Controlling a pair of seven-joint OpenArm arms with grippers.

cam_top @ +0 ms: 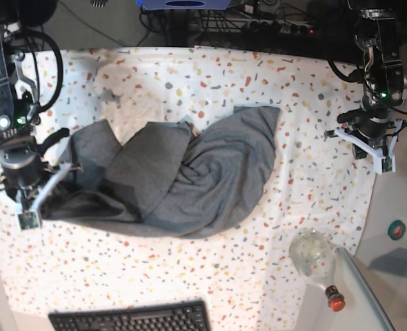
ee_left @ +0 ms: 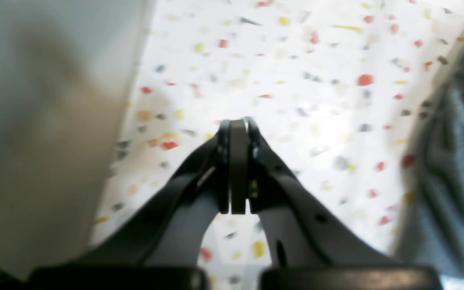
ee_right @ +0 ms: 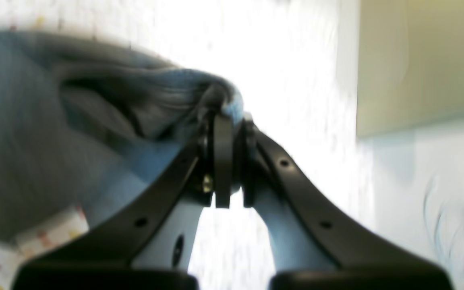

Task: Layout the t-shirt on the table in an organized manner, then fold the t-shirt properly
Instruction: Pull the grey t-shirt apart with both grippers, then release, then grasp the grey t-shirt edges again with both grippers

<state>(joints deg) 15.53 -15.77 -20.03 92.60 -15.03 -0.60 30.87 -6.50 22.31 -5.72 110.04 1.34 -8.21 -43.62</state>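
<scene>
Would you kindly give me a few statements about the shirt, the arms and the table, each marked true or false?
1. The right gripper is shut on the t-shirt. True.
2. The left gripper holds the t-shirt. False: it is shut on nothing, over the bare table.
3. The t-shirt lies flat and spread out. False: it is bunched and creased.
4. A keyboard lies at the table's near edge. True.
5. A bottle rests on the t-shirt. False: it lies apart from it.
</scene>
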